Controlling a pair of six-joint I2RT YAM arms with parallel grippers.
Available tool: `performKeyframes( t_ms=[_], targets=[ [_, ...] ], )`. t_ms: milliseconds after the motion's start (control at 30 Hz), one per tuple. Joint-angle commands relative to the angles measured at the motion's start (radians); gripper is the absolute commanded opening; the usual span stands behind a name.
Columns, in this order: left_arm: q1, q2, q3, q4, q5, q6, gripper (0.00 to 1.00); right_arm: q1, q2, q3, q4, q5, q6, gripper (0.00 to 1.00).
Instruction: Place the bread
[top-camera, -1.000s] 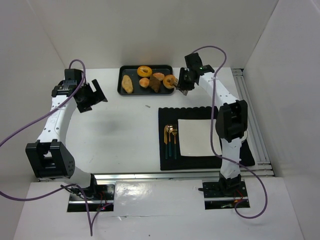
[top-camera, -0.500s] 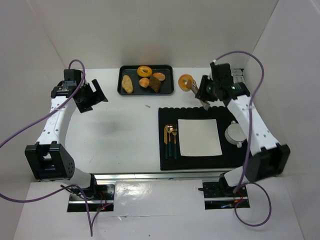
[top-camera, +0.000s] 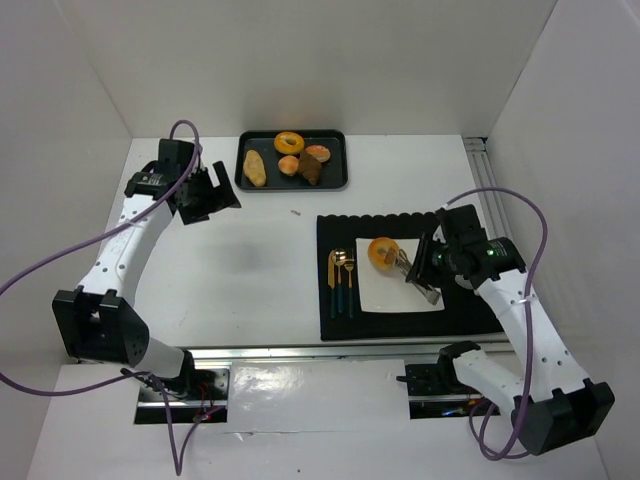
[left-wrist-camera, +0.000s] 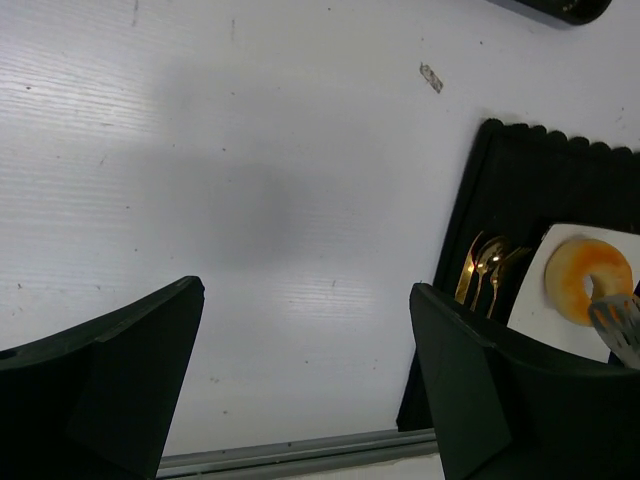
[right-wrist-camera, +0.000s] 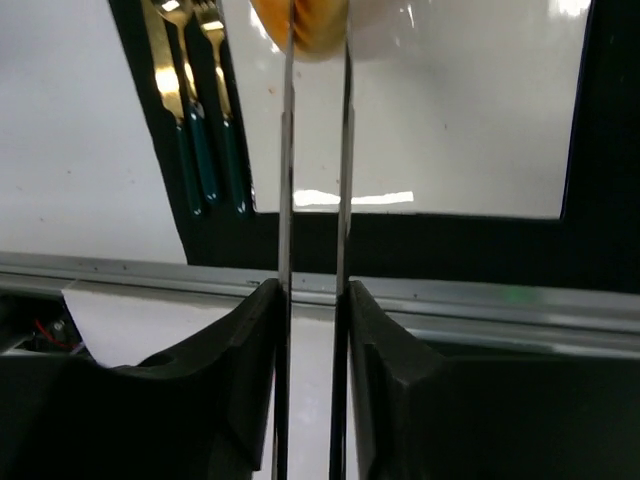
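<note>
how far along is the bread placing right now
Done: the bagel is off the black tray and over the white plate. In hand: the right gripper clamps tongs that pinch the bagel. Left: let it go and pull the tongs clear; whether it already rests on the plate is unclear.

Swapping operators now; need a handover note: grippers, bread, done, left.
Left gripper: open, empty, above the table.
Right gripper: shut on tongs, which pinch the bagel.
Bagel: over the white plate's far-left corner; touchdown unclear.
Other breads lie in the black tray.
Done: bagel at the plate. Left: release it, withdraw tongs.
</note>
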Motion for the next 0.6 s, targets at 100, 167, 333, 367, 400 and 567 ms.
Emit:
performKeyframes(
  t_ms=[100, 167, 333, 367, 400, 567],
  targets=[
    [-0.038, -0.046, 0.020, 0.005, -0.057, -0.007, 0.97, 0.002, 0.015, 0.036, -0.085, 0.018, 0.030, 0.54],
    [-0.038, -0.066, -0.002, 0.005, -0.066, -0.007, 0.97, 0.002, 0.029, 0.093, -0.096, 0.070, 0.021, 0.58],
    [-0.072, -0.066, 0.009, -0.008, -0.141, -0.007, 0.97, 0.002, 0.133, 0.323, -0.165, 0.128, -0.012, 0.60],
    [-0.072, -0.066, 0.018, -0.018, -0.153, -0.007, 0.97, 0.002, 0.162, 0.346, -0.165, 0.128, -0.012, 0.60],
    [-0.072, -0.066, 0.018, -0.018, -0.154, -0.007, 0.97, 0.002, 0.173, 0.381, -0.129, 0.128, -0.021, 0.60],
    [-0.081, -0.066, 0.018, -0.018, -0.184, 0.002, 0.97, 0.002, 0.358, 0.510, 0.071, 0.026, -0.030, 0.57]
  ],
)
